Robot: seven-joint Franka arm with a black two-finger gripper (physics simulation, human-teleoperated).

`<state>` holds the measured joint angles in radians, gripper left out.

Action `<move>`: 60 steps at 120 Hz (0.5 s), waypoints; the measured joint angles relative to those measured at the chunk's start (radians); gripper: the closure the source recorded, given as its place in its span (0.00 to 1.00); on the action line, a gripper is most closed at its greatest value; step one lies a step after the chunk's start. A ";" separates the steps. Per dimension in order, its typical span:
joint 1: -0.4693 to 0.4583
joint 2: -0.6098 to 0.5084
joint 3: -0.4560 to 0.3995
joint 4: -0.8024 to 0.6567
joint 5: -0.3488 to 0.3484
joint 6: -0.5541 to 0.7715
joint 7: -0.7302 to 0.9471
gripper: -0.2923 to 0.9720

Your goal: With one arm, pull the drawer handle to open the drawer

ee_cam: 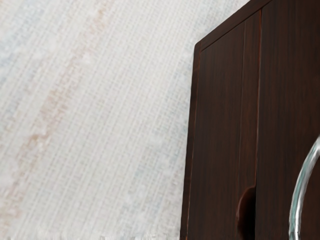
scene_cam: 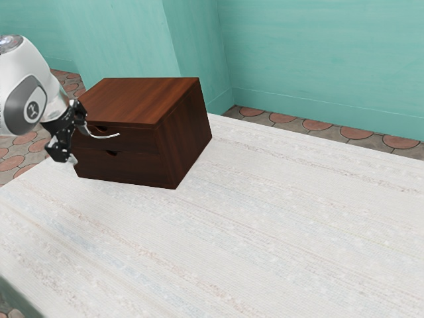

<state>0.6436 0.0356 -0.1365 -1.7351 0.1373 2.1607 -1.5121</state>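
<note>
A dark brown wooden drawer cabinet (scene_cam: 142,129) stands on the white table (scene_cam: 265,225) at the exterior view's left. Its two drawer fronts face the arm and sit flush with the cabinet. A thin curved silver handle (scene_cam: 105,135) sticks out from the upper drawer front. My black gripper (scene_cam: 75,135) is right at the drawer front beside that handle, fingers spread and open, with nothing clamped. In the wrist view the cabinet front (ee_cam: 225,150) is close under my hand, and the silver handle (ee_cam: 302,190) curves past just beside it.
The cabinet sits near the table's far left corner. The table surface stretches wide toward the exterior view's right and front. Behind it are teal walls (scene_cam: 318,46) and a brick-patterned floor (scene_cam: 358,132).
</note>
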 joint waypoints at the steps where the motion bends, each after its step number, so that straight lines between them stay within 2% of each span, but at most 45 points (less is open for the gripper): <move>1: -0.002 0.000 0.000 0.000 0.000 0.000 0.001 0.29; 27: -0.070 0.048 0.000 0.056 0.000 0.003 0.017 0.30; 60: -0.041 0.109 0.011 0.090 0.001 0.006 0.031 0.30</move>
<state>0.6025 0.1448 -0.1258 -1.6450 0.1380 2.1663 -1.4807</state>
